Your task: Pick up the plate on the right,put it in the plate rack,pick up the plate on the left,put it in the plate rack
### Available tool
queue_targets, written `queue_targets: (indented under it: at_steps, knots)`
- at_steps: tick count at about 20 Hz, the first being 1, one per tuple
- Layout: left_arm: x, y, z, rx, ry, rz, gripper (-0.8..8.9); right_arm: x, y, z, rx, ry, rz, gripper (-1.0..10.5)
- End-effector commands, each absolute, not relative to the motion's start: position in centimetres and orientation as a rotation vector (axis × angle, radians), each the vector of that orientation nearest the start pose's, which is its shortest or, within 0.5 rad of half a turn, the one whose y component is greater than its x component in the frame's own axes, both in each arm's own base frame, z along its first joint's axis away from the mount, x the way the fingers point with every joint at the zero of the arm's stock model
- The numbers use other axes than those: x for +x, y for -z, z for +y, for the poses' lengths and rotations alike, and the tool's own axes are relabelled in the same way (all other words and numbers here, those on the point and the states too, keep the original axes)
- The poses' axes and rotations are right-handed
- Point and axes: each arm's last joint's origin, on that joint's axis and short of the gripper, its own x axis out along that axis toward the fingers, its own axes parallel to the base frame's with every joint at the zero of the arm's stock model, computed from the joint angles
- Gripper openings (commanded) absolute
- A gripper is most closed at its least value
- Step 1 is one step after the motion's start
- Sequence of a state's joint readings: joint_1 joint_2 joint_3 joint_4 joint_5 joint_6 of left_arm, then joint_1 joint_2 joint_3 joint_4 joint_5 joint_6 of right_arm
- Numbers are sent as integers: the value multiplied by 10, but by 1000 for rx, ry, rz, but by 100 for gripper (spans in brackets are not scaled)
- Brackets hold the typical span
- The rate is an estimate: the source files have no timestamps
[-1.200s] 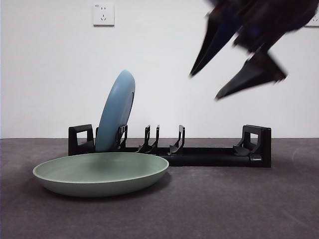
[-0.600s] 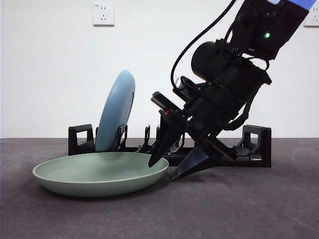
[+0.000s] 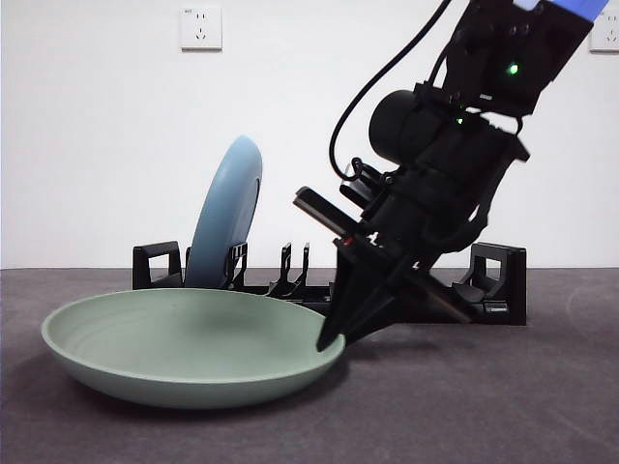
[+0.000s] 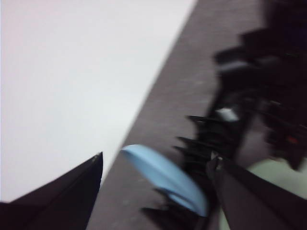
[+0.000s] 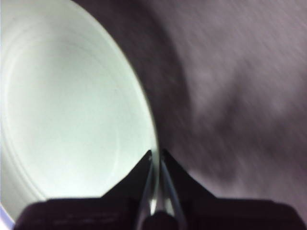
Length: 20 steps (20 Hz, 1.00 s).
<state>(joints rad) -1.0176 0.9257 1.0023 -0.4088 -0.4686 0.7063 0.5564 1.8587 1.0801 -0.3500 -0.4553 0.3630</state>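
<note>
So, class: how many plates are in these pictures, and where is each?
2. The blue plate stands upright in the plate rack; the green plate lies before it, its rim clamped by the right gripper.

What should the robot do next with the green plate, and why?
Probably lift it gently. The right gripper has its fingers pinched shut on the rim of the green plate, which is tipped up slightly but still low on the table, and the plate rack behind has free slots beside the blue plate.
</note>
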Motion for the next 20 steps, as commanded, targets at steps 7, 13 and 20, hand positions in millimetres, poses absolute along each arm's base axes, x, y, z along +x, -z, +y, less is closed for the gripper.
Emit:
queue_targets:
  at_steps: [7,13,20]
  knots:
    - [110,-330,-181,781,1106,245,373,273,-190,172,179,-614,1292,-17]
    - [120,-289,-213,895,1195,452,372,264,-226,138,221,-560,1256,-17]
    - [135,-248,-241,970,1210,595,360,247,-262,112,250,-548,1163,-17]
